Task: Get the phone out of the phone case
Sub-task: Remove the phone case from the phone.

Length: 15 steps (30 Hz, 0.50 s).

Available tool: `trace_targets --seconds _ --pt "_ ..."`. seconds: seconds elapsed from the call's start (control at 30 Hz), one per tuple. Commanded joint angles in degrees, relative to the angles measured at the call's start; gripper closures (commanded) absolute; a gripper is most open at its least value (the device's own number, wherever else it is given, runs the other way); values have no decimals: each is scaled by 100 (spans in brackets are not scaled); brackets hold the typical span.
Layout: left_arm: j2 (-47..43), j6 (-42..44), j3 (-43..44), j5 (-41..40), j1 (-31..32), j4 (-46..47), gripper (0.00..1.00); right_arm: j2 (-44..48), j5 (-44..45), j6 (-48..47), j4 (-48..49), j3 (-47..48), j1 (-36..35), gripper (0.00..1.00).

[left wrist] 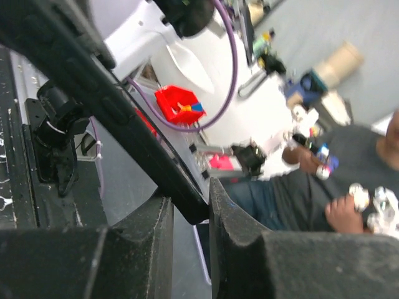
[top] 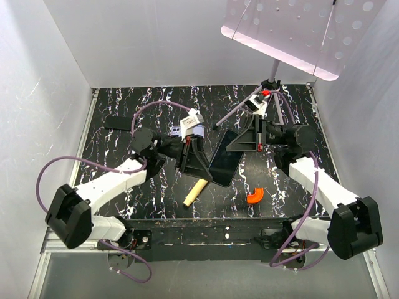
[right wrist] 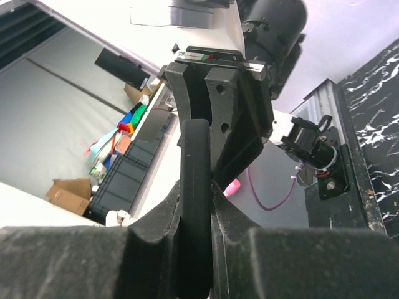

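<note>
Left wrist view: my left gripper (left wrist: 190, 205) is clamped on a corner of the phone (left wrist: 156, 168).
Right grip: my right gripper (right wrist: 194, 199) pinches the opposite edge.
Phone place: tilted above the table (top: 206, 99), bridging both grippers at its middle.
Phone case: I cannot tell it from the dark slab.
Open room: marbled surface behind and on both sides, walls (top: 37, 93) well apart.
Near side: wooden stick (top: 196, 190) just beside the left gripper; orange curved piece (top: 254, 197) further right.
Far left: dull black rectangle (top: 118, 123).
Overhead: perforated panel (top: 293, 28) behind the right arm.

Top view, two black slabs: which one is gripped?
The glossy phone, held by the left end effector and right end effector; the dull rectangle lies flat, far left.
</note>
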State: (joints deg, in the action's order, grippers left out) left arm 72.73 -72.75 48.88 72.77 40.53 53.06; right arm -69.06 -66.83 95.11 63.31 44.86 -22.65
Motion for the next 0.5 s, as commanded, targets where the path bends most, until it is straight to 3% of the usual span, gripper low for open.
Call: trace_targets --seconds 0.0,0.1,0.27,0.33,0.4,0.43,0.47 --pt "188 401 1184 1062 578 2439 100 -599 267 1244 1259 48 -107 99" --pt "443 1093 1404 1528 587 1659 100 -705 232 1572 1544 180 -108 99" --pt "558 3595 1703 1434 395 -1151 100 -714 205 1721 1509 304 -116 99" --pt "506 4842 1922 943 184 -2652 100 -732 275 1879 1666 321 -108 99" --pt "392 6720 2159 23 86 -4592 100 -758 381 2072 1886 348 -125 99" --pt "400 7252 2282 -365 86 -5447 100 -767 425 2169 1991 365 -125 99" --pt "409 7423 2266 -752 78 -5577 100 -776 460 2222 2045 409 -116 99"
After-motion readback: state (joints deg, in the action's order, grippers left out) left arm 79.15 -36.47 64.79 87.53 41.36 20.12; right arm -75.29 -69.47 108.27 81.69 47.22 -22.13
